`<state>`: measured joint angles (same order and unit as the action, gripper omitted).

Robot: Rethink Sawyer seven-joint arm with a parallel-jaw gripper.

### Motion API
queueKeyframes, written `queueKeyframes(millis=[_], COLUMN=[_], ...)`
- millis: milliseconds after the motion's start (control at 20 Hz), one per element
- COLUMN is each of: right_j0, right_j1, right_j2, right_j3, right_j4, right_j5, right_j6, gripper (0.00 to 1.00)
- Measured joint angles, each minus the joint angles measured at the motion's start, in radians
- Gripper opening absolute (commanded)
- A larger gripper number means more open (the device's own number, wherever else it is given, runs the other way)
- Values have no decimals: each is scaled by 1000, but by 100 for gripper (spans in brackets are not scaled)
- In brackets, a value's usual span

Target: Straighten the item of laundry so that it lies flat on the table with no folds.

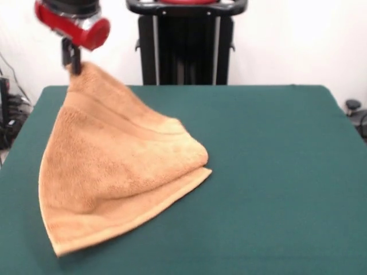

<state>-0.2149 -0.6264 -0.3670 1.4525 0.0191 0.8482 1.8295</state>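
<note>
Currently the gripper is pinching one corner of the towel and holding it up above the far left of the bench, so the unfolding step is under way. The cloth is hanging like a tent from that corner, its lower part resting doubled on the left half of the bench. The arm is reaching down from the top left. Next, I judge, the raised corner needs drawing away from the pile until the fold opens.
</note>
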Motion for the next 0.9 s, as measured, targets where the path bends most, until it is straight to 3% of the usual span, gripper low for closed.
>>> queueKeyframes(millis=[350,900], right_j0=[75,65], right_j1=[-27,-26], right_j2=[-21,-29], right_j3=[94,168], right_j4=[67,91], right_j5=[-60,-153], right_j6=[80,141], gripper=[0,0])
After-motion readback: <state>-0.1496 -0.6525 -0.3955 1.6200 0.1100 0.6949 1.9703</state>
